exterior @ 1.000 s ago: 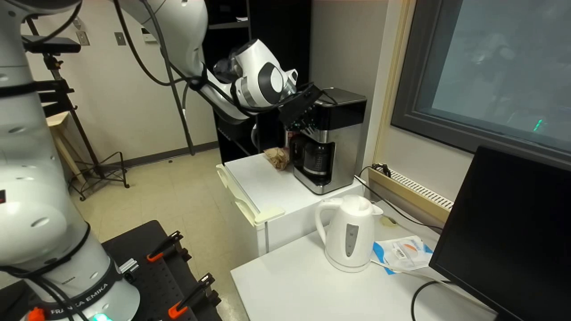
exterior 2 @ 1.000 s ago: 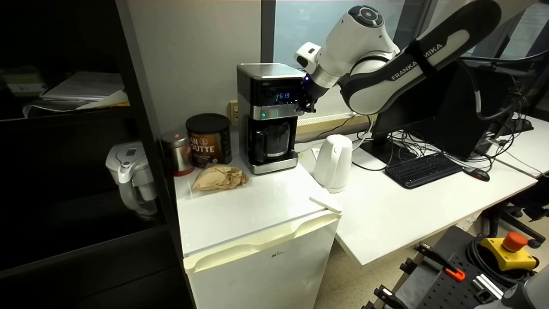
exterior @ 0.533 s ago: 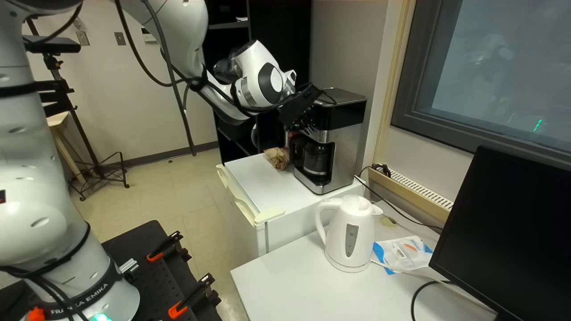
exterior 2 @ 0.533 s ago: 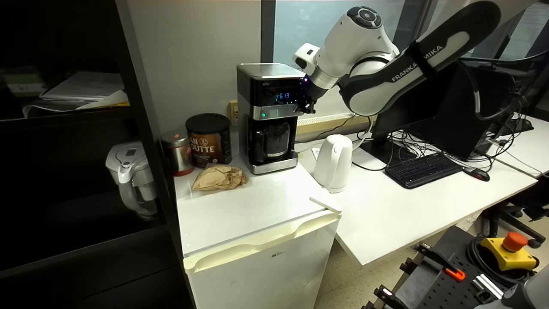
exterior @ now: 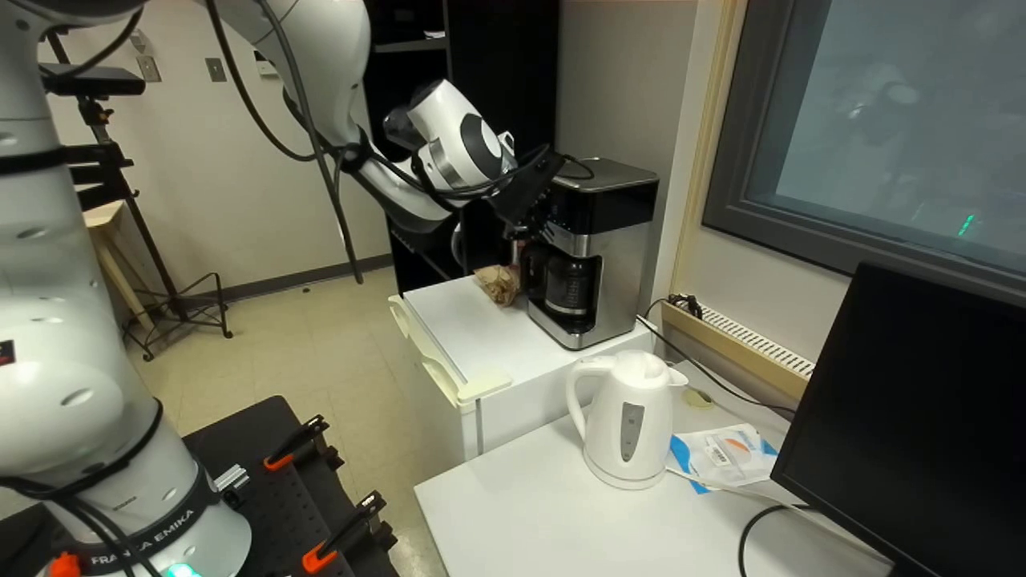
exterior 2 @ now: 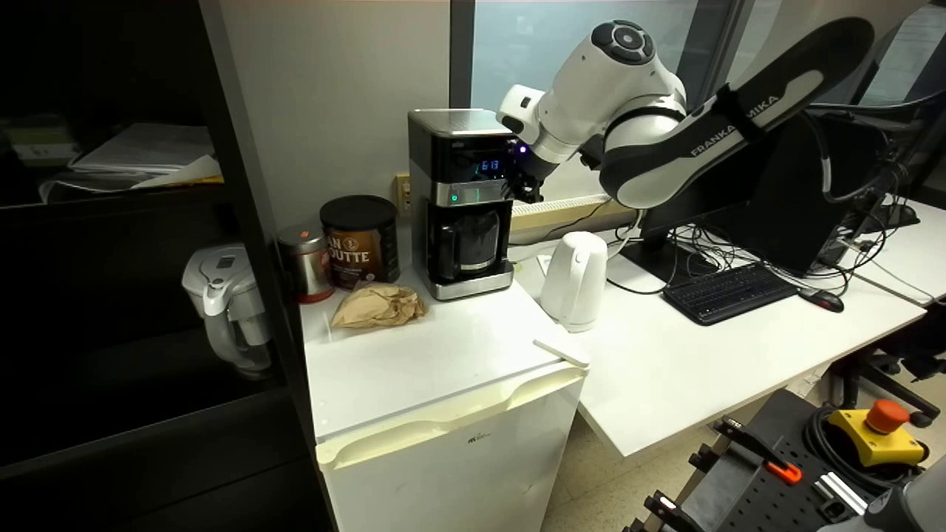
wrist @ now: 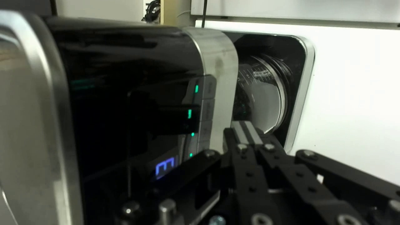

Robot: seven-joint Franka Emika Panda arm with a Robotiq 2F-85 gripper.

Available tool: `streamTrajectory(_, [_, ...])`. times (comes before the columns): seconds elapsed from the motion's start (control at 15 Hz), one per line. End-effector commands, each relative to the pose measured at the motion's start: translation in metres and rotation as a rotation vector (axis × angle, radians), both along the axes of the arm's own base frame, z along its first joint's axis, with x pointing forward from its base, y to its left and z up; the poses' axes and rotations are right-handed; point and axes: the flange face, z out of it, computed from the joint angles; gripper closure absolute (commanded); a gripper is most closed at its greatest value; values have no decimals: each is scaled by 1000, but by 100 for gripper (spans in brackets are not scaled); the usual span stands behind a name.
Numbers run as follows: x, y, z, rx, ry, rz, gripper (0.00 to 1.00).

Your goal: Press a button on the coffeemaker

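Note:
The coffeemaker (exterior: 621, 260) is black and silver with a dark carafe and stands on a white mini fridge; it also shows in an exterior view (exterior 2: 443, 159) with lit blue digits. In the wrist view the coffeemaker (wrist: 131, 62) lies sideways. Its row of grey buttons (wrist: 207, 109) with green lights runs beside a silver band. My gripper (wrist: 247, 132) is shut and empty, its tips in front of the band's lower edge and carafe opening. It hides part of the display. The gripper (exterior 2: 510, 191) is at the panel's right side; I cannot tell whether it touches.
A white kettle (exterior: 629, 425) stands on the desk (exterior: 513, 497) below the arm. A paper bag (exterior 2: 379, 305), a coffee can (exterior 2: 360, 244) and a metal canister (exterior 2: 307, 264) are beside the coffeemaker on the fridge top (exterior 2: 436, 362). A monitor (exterior: 922, 425) stands on the desk.
My gripper has moved a little down and back from the coffeemaker's front in the last half second. The coffeemaker has not moved.

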Motion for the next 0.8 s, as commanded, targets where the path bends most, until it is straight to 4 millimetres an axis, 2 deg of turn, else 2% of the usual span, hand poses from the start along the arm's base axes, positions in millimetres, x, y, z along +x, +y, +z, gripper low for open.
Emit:
streamTrajectory(0.0, [-16,11,6,-54,-22,44,100])
streamTrajectory(0.27, [-32,21,8,-99,-50,80,100])
streamTrajectory(0.73, [-73,28,9,-136,-95,96,100])
